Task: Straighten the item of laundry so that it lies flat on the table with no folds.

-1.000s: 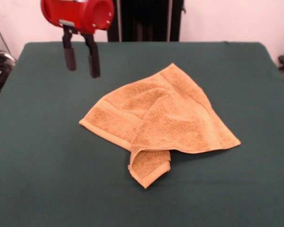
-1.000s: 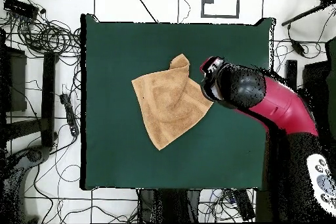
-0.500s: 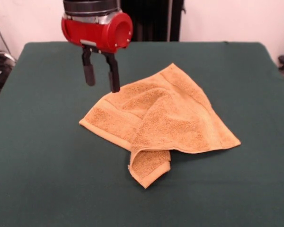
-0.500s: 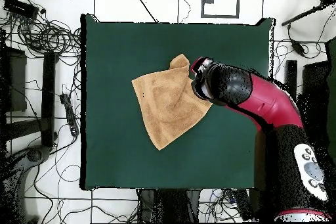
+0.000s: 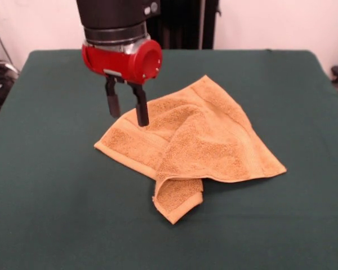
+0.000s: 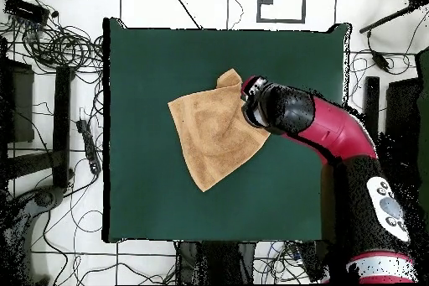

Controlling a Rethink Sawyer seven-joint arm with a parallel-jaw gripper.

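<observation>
On the dark green surface (image 5: 50,185) the towel (image 5: 203,146) lies mid-table, one corner folded under. The pincer (image 5: 127,112) is held released, empty, well above its near-left edge; a folded layer must next be gripped and drawn outward.

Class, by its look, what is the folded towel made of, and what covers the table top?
The towel looks like golden-tan terry cloth: a nubby looped pile, with a flatter woven band near its edge. The table top seems covered in dark green felt-like cloth: matte, no shine.
</observation>
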